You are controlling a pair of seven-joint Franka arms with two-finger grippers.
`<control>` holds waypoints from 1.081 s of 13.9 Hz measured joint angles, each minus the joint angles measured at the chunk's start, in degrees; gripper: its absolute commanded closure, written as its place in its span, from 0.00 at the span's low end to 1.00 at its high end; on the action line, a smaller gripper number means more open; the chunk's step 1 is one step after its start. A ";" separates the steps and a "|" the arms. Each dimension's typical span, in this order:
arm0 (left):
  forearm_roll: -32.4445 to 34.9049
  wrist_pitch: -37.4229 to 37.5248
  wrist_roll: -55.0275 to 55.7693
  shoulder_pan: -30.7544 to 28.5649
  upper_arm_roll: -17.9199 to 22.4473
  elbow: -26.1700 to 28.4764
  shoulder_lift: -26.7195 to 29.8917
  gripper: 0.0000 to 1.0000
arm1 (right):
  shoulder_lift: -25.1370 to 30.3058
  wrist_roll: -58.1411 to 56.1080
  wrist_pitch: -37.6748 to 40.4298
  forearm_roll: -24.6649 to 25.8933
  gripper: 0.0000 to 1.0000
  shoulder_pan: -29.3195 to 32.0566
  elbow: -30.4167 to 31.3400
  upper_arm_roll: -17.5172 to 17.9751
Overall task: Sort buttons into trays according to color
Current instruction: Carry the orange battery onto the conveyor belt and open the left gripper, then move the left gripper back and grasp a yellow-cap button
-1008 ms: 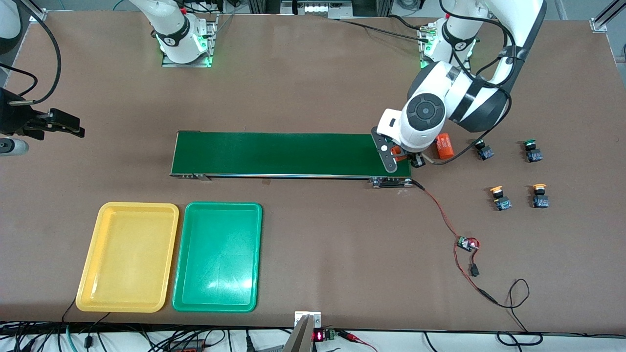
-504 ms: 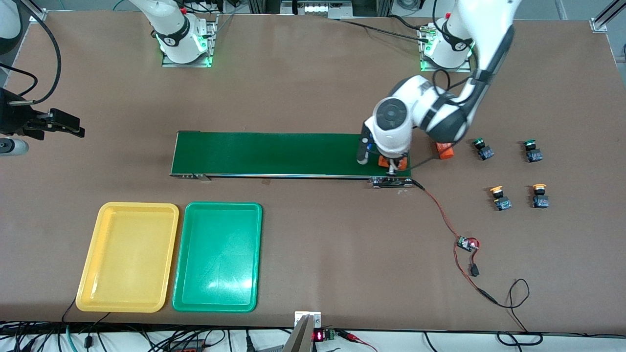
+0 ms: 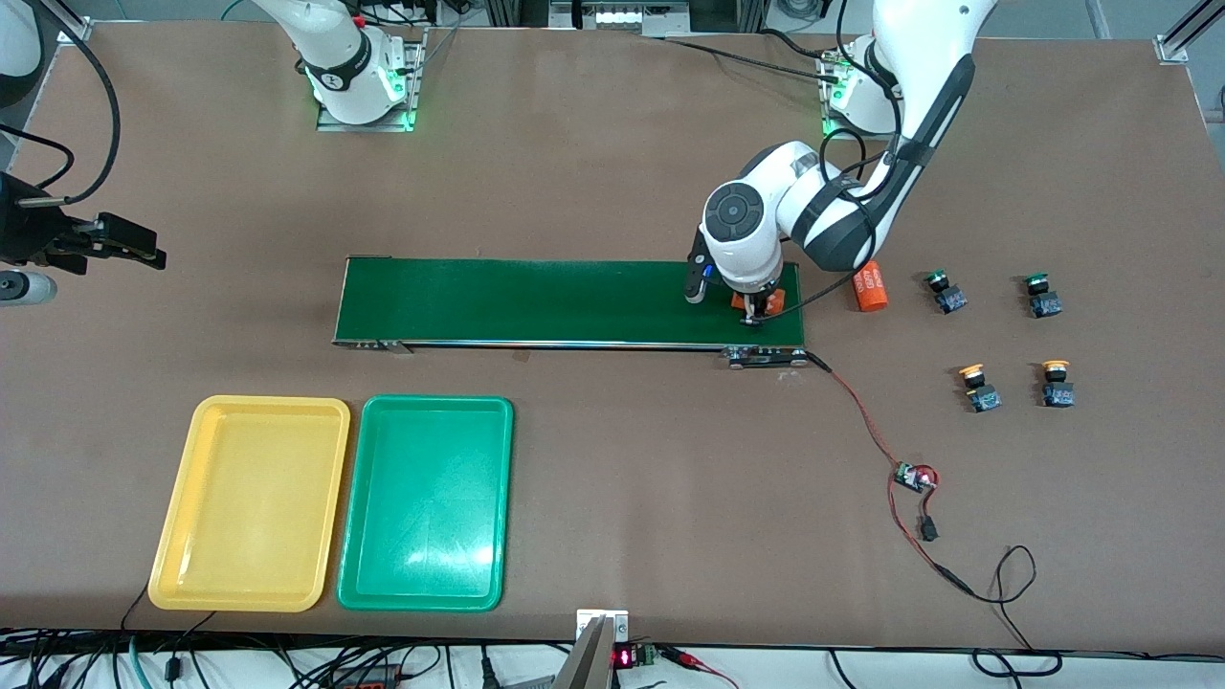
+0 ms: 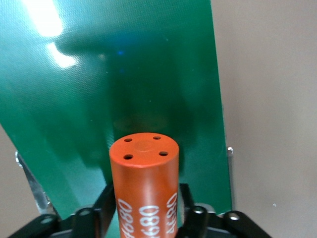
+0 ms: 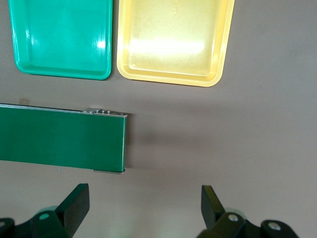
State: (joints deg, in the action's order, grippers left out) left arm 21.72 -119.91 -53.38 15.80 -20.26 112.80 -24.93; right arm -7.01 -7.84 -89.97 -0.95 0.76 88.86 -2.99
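My left tool (image 3: pixel 756 311) had carried an orange cylinder (image 4: pixel 144 188) onto the conveyor belt (image 3: pixel 536 301); whether it still gripped, I couldn't tell. My right tool (image 5: pixel 143 208) waited, fingers apart. The buttons (image 3: pixel 974 388) remained unsorted.

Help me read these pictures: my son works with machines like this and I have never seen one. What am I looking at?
Two white robot arms are bolted to a brown table. One picture looks down from across the table; the other two come from cameras on the arms' wrists.

The left claw is down on the long dark-green conveyor belt, at the left arm's end of it, with an orange cylinder with white print lying between its fingers; whether it still grips it is unclear. A second orange cylinder lies beside the belt.

The right claw waits open, up above the table past the belt's other end.

Four small push-buttons, two green-capped and two yellow-capped, sit untouched. A yellow plastic tray and a green plastic tray lie side by side, nearer the front camera than the belt.
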 measured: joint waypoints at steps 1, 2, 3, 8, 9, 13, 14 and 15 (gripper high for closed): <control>0.00 -0.19 0.85 -0.01 -0.12 -0.06 0.68 0.00 | 0.00 0.00 0.00 0.00 0.00 0.00 0.00 0.00; 0.00 -0.32 1.53 -0.29 -0.08 -0.27 2.37 0.00 | -0.01 0.00 0.00 0.00 0.00 0.00 0.00 0.00; 0.00 -0.32 2.39 -1.73 0.01 -0.52 5.16 0.00 | -0.02 0.00 0.00 0.00 0.00 0.00 0.01 0.00; -9.11 0.46 1.05 -23.11 0.81 -0.46 14.73 0.00 | -0.03 0.00 0.00 0.00 0.00 0.02 0.01 -0.01; -10.58 0.50 2.07 -25.13 1.34 -0.21 14.11 0.00 | -0.03 0.00 0.00 0.00 0.00 0.02 0.01 -0.01; -11.21 -0.62 24.93 -29.84 6.61 -0.30 10.06 0.00 | -0.04 0.00 0.00 -0.01 0.00 0.02 0.00 -0.02; -11.22 -0.96 32.86 -30.76 7.71 -0.52 9.02 0.00 | -0.04 0.00 0.00 -0.01 0.00 0.02 0.01 -0.02; -11.22 -0.99 40.47 -31.17 8.59 -0.86 8.26 0.00 | -0.04 0.00 0.00 -0.01 0.00 0.02 0.01 -0.02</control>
State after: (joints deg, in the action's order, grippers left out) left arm 10.50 -120.90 -12.90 -15.37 -11.67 111.94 -16.67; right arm -7.04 -7.84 -89.96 -0.95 0.78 88.87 -3.01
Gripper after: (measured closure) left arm 0.000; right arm 0.000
